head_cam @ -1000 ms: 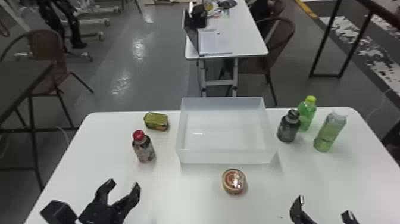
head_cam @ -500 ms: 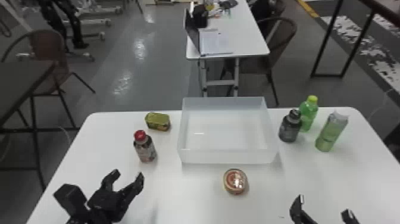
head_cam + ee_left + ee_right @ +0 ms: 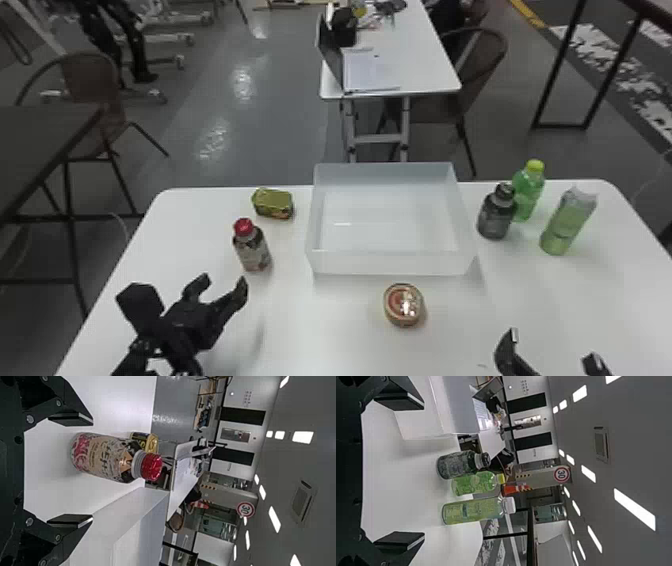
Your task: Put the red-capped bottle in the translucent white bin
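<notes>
In the head view my left gripper (image 3: 220, 286) is open just in front of the red-capped bottle (image 3: 252, 247), which stands upright on the table's left part. The left wrist view has the same bottle (image 3: 109, 458) beyond and between the spread fingers of the left gripper (image 3: 71, 470), untouched. The translucent white bin (image 3: 390, 262) stands to the bottle's right with nothing inside. My right gripper (image 3: 552, 345) is parked open at the front right; in the right wrist view the right gripper (image 3: 401, 469) holds nothing.
A yellow-green tin (image 3: 273, 203) lies behind the bottle, and a round tin (image 3: 404, 305) sits in front of the bin. Right of the bin stand a dark bottle (image 3: 496, 215), a yellow-capped green bottle (image 3: 528, 192) and a pale green bottle (image 3: 567, 222).
My left gripper has moved forward and slightly right, closer to the red-capped bottle, its fingers still apart. The right gripper has kept its place.
</notes>
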Robot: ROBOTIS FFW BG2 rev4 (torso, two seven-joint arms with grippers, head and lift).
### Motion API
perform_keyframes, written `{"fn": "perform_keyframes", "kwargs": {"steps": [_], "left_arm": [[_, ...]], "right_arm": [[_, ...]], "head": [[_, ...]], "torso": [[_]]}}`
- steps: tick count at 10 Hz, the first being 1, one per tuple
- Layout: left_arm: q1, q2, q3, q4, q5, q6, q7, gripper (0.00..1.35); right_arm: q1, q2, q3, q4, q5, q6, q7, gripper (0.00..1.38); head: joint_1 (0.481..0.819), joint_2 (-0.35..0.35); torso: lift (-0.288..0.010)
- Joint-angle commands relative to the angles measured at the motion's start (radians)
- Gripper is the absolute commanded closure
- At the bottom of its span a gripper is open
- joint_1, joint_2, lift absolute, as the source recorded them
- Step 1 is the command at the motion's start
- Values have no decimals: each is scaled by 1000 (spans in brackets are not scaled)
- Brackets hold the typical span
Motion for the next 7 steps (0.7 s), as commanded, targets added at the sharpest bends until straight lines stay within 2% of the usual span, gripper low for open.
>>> {"fn": "perform_keyframes", "kwargs": {"steps": [1, 2, 4, 5, 7], "left_arm": [[-45, 26, -1, 46, -3, 25, -5, 417], [-72, 44, -7, 74, -3, 36, -9, 418], [-155, 72, -9, 146, -58, 69, -68, 420], [-203, 81, -4, 195, -100, 88, -116, 426], [-253, 87, -3, 244, -152, 100, -139, 432]], "right_arm": [[-6, 0, 0, 3, -2, 0, 4, 139], [-9, 0, 2, 5, -4, 0, 7, 139], [-13, 0, 2, 9, -10, 0, 16, 139], [-15, 0, 2, 11, -13, 0, 19, 139], [-19, 0, 2, 15, -21, 0, 29, 139]], "head": [[695, 129], [695, 135], [695, 140], [695, 137], [695, 128]], "torso": [[-36], [-36], [-36], [-36], [-36]]}}
